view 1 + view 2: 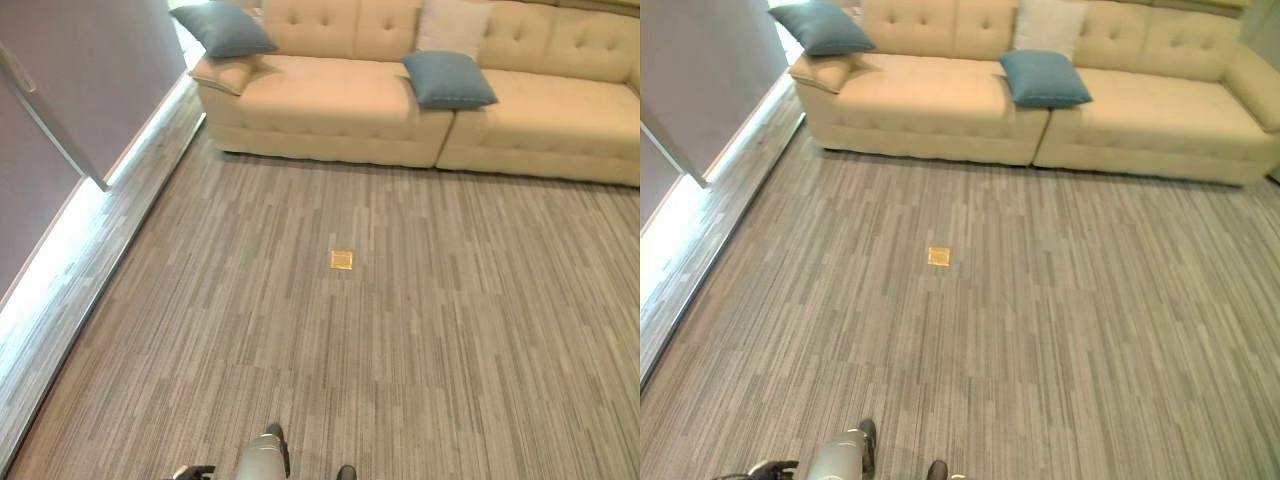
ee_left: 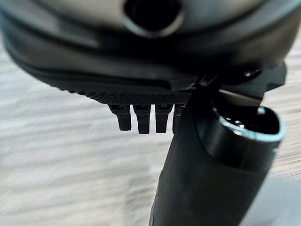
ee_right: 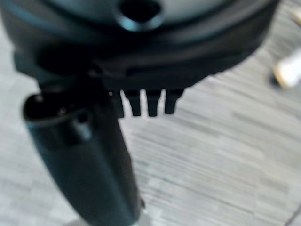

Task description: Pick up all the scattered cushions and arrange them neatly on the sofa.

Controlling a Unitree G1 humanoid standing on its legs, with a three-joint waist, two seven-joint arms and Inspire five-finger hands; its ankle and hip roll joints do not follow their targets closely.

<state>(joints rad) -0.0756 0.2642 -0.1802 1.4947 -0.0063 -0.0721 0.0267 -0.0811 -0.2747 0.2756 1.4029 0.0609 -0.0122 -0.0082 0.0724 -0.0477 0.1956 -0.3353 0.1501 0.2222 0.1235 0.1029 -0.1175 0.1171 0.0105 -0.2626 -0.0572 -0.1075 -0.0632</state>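
Open carpet floor (image 1: 400, 360) stretches to the sofa (image 1: 330, 110), broken only by a small brass floor plate (image 1: 342, 260). Seat room lies free between the teal cushion (image 1: 448, 79) mid-sofa and the stacked cushions (image 1: 228, 50) at its left end.

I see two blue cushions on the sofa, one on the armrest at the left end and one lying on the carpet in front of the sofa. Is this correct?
Not quite. The second blue cushion is not on the carpet; it rests on the sofa seat near the middle, as the right eye view shows. The first blue cushion is indeed at the left end, on the armrest.
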